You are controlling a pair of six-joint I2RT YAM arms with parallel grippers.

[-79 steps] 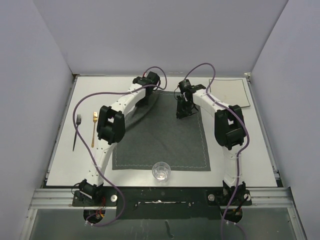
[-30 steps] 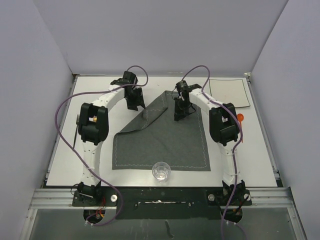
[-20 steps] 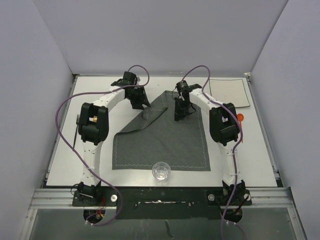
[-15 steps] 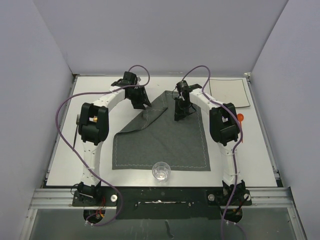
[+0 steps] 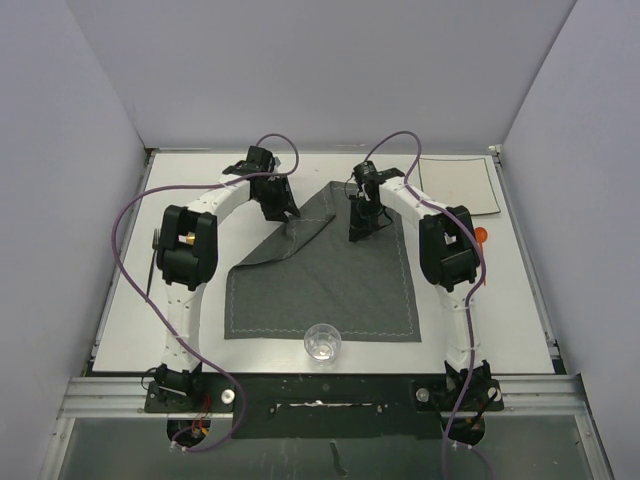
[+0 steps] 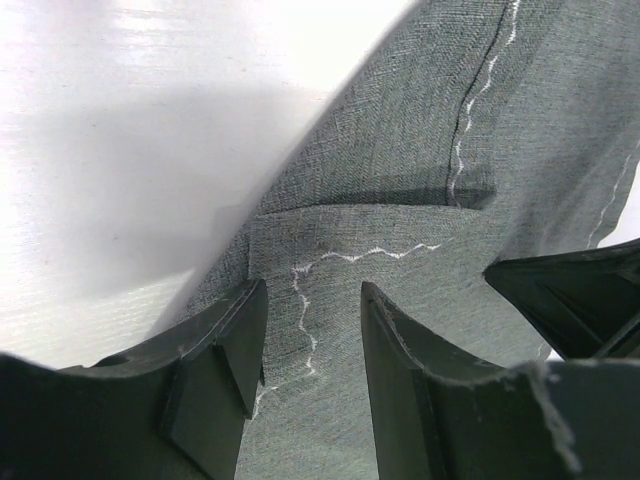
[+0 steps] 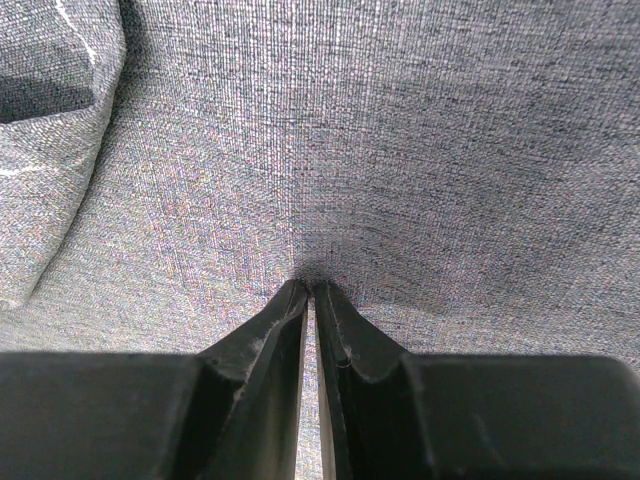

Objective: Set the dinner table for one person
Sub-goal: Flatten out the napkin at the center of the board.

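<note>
The dinner table point(image 5: 130, 320) is a large white top. A dark grey placemat point(image 5: 320, 280) lies on its middle, with the far left corner folded over onto itself point(image 5: 300, 228). My left gripper point(image 5: 286, 208) hovers over that fold. In the left wrist view its jaws point(image 6: 310, 300) are open, with the folded, stitched cloth point(image 6: 400, 160) lying between them and white table point(image 6: 150, 120) beyond. My right gripper point(image 5: 360, 232) is shut, its tips point(image 7: 310, 290) pressed down on the placemat point(image 7: 400, 130) near its far edge.
A clear glass point(image 5: 322, 342) stands at the placemat's near edge. A white square plate point(image 5: 458, 185) lies at the back right. An orange thing point(image 5: 481, 236) peeks out beside the right arm. A dark fork point(image 5: 155, 245) lies at the left, beside the left arm.
The left arm swung out to the left and the placemat's far left corner came to lie folded inward. In the last second the left gripper shifted slightly right over the fold. The right gripper stayed put.
</note>
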